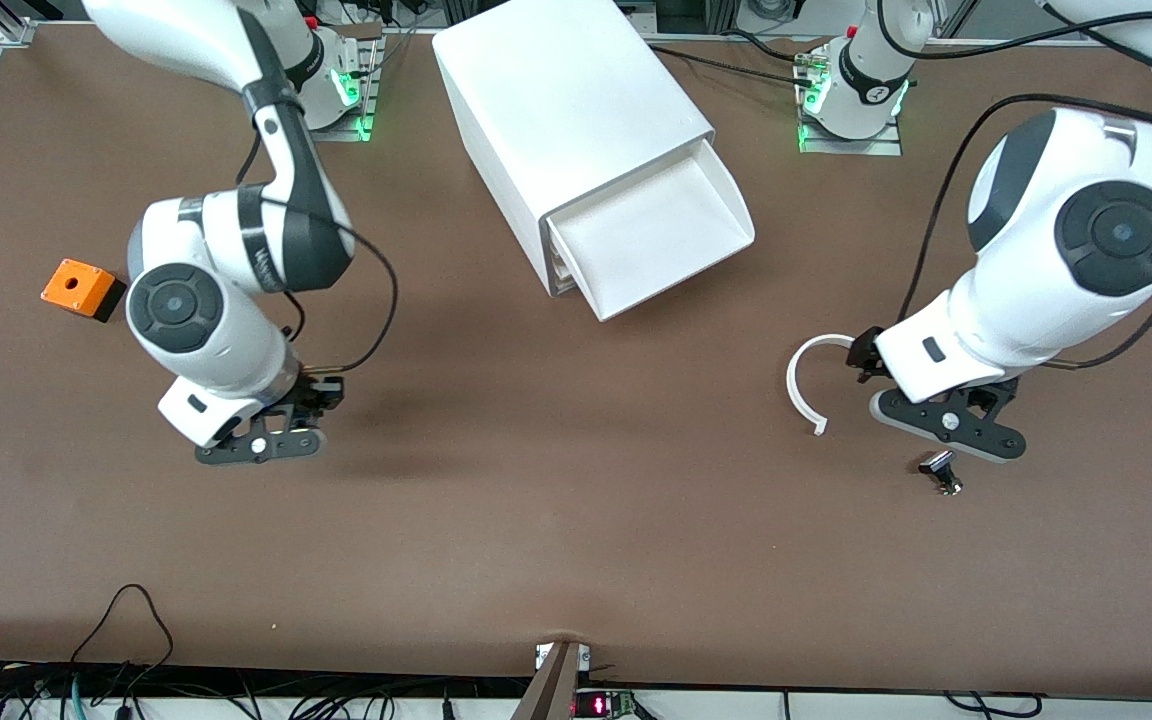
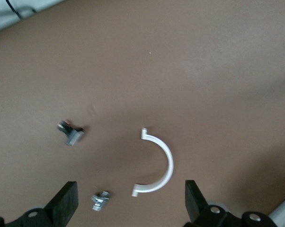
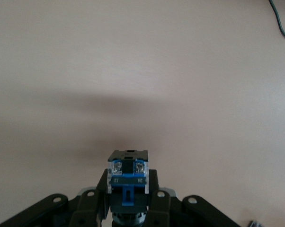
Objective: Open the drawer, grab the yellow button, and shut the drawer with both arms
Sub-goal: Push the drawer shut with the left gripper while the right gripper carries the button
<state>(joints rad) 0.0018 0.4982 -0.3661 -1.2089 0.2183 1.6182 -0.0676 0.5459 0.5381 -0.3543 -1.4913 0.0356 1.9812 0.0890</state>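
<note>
Button (image 3: 128, 182) clamped in right hand (image 3: 128, 201), above table (image 3: 142, 71)

A brown tabletop (image 1: 576, 520) carries everything. Just beside the left hand (image 1: 946, 425), toward the right arm's end, lies a white C-shaped ring (image 1: 804, 385). A small black-capped, silver-stemmed part (image 1: 940, 470) lies close by that hand, nearer the front camera. A white drawer cabinet (image 1: 576, 130), drawer pulled out, stands between the bases. An orange cube (image 1: 81, 287) lies near the right hand (image 1: 266, 440).
</note>
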